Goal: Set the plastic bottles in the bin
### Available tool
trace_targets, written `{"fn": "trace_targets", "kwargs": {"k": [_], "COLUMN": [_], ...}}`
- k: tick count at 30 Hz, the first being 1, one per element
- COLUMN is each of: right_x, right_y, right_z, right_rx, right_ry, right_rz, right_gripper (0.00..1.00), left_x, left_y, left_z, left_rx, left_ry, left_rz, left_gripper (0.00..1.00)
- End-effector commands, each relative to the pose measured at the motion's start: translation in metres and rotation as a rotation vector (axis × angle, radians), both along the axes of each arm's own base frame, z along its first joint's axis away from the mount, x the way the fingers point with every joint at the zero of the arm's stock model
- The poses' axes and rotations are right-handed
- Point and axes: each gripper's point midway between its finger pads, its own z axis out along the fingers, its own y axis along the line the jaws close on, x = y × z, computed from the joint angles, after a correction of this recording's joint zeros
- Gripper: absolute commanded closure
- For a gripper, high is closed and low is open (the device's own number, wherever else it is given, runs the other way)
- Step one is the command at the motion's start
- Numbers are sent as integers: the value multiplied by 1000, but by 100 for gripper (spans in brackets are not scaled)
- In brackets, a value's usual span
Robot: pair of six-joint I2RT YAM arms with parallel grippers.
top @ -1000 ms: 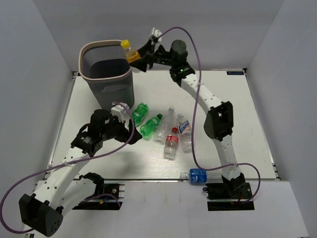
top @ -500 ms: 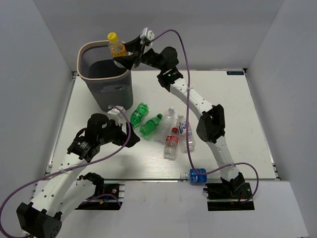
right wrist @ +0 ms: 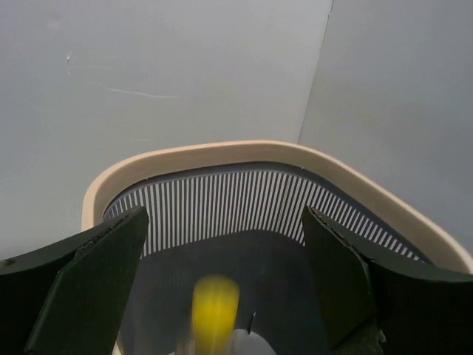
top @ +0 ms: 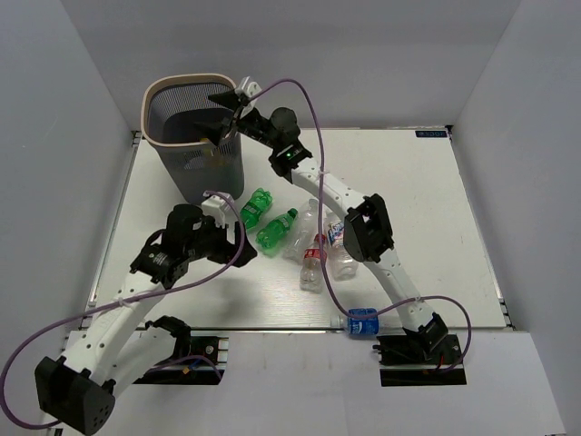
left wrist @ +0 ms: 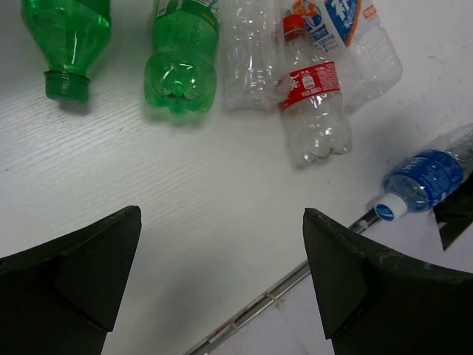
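Right wrist view: the tall dark grey ribbed bin with a pale rim (right wrist: 222,151) is seen under the right gripper (right wrist: 222,216), whose fingers are spread wide with nothing held. A blurred yellow-capped bottle (right wrist: 214,307) is seen between and below them, over the bin's mouth. The left gripper (left wrist: 220,222) is spread wide too. A green plastic bottle (left wrist: 181,66), a clear red-label bottle (left wrist: 314,111) and a blue-label bottle (left wrist: 425,177) lie beyond its fingertips. These are likely light, thin and slippery, so each is best pinched gently across the middle.

No text is legible (print on the red-labelled bottle (left wrist: 314,111) blurs).
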Motion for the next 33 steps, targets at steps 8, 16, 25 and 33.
{"fn": "trace_targets", "kwargs": {"k": [8, 16, 25, 33], "right_x": [-6, -23, -105, -140], "right_y": [-128, -234, -317, -349], "right_z": [145, 31, -80, -109], "right_rx": [176, -261, -530, -569], "right_ry": [-15, 242, 422, 512], "right_rz": [-153, -212, -234, -270], "right_gripper": [81, 100, 47, 31], "left_x": [78, 130, 170, 190], "left_y": [12, 11, 8, -11], "left_z": [-20, -39, -66, -105], "left_rx": [177, 248, 361, 386], "left_ry": [-142, -223, -233, -142], "left_rz": [130, 209, 273, 214], "left_gripper": [0, 0, 0, 23]}}
